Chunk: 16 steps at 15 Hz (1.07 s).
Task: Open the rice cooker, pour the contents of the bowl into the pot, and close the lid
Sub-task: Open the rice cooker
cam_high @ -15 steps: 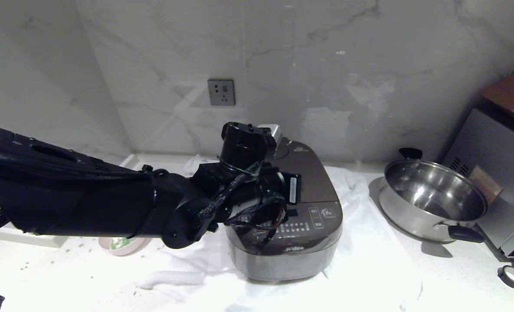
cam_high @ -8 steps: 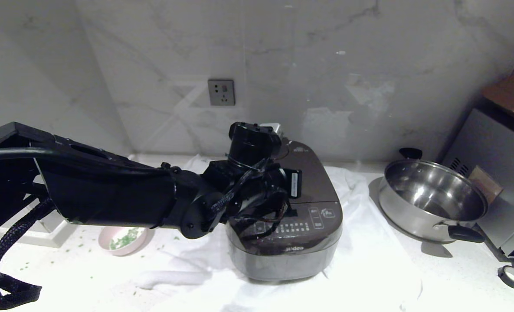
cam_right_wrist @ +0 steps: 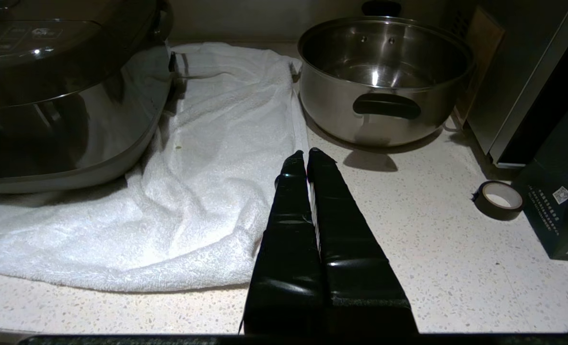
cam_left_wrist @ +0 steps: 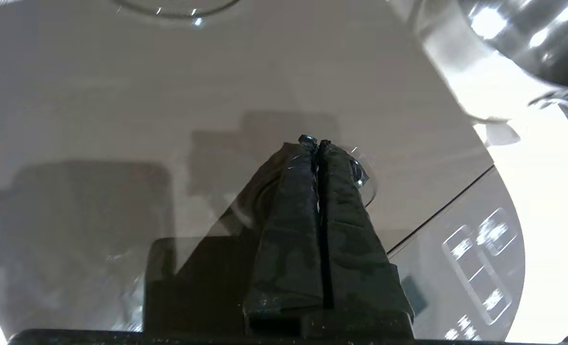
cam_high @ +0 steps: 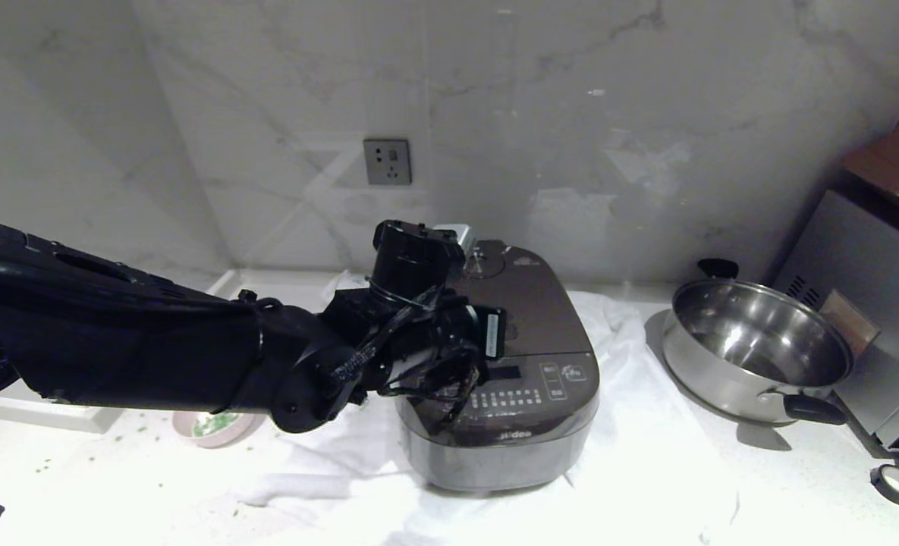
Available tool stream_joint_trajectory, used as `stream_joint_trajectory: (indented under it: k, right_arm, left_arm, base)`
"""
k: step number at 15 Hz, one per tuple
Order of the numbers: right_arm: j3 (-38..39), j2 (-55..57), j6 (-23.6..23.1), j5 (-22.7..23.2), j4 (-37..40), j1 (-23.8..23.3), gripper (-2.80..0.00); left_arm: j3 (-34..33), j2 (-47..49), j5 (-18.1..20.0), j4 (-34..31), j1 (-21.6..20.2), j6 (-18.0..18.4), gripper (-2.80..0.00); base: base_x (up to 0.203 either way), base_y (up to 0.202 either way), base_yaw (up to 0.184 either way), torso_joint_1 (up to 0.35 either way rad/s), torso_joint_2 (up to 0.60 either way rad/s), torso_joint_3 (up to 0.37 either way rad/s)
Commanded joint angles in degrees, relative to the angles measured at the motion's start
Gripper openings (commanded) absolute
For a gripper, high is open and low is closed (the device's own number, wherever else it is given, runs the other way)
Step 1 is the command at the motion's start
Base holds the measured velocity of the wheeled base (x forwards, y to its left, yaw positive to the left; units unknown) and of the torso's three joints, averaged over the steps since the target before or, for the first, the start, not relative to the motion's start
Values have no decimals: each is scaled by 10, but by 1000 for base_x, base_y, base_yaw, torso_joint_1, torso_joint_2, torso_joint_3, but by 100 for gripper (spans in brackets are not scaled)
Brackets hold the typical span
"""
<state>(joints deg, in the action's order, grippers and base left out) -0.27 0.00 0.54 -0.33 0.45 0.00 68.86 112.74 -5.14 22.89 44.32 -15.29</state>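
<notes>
Reaching across from the left, the robot's left gripper point(cam_left_wrist: 315, 142) presses its closed fingertips down at the oval release button point(cam_left_wrist: 355, 179) on the lid point(cam_high: 529, 307) of a dark brown Midea rice cooker point(cam_high: 498, 383), which sits shut on a white towel point(cam_high: 646, 425) atop a speckled countertop point(cam_right_wrist: 456, 268). A pale pink bowl point(cam_high: 210, 428) of chopped green bits point(cam_high: 208, 425) stands to the cooker's left, partly hidden beneath the arm. Off to the right, a steel pan point(cam_high: 756, 349) with black handles waits near a roll of tape point(cam_right_wrist: 498, 199). The right gripper point(cam_right_wrist: 305, 154), fingers pressed together and empty, hangs well above the counter between towel and pan.
</notes>
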Motion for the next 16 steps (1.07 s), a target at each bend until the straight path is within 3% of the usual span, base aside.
stream_joint_trajectory:
  k: [1,16]
  right_arm:
    - [0,0,0,0,0,0,-280]
    - [0,0,1,0,0,0,-280]
  left_arm:
    - [-6,-2,0,2,3,-1,-280]
    - [-35,17,2,2,22,0,-280]
  base:
    - [0,0,0,0,0,0]
    - [0,0,0,0,0,0]
